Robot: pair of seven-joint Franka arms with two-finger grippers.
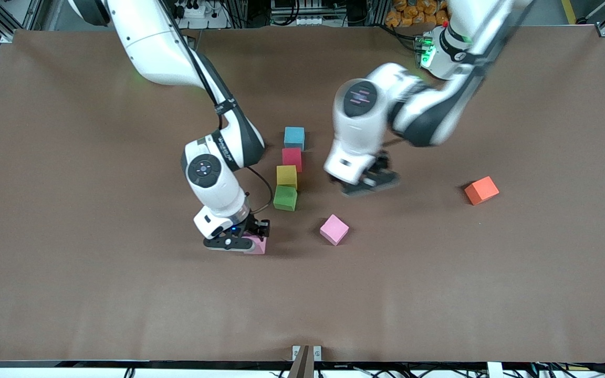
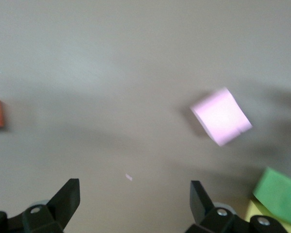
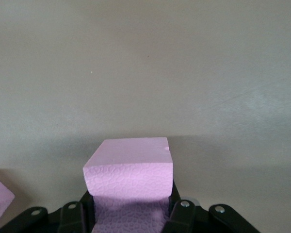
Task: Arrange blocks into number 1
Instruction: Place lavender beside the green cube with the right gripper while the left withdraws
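Note:
A column of blocks runs toward the front camera: blue, red, yellow, green. My right gripper is raised over the table, nearer the camera than the green block, and shut on a pink block. That pink block fills the space between its fingers. A loose pink block lies tilted beside the column, and it shows as a pink block ahead of my left gripper. My left gripper hangs open and empty over the table beside the yellow block.
An orange block lies alone toward the left arm's end of the table. The brown table cover runs to its front edge, where a small clamp sits.

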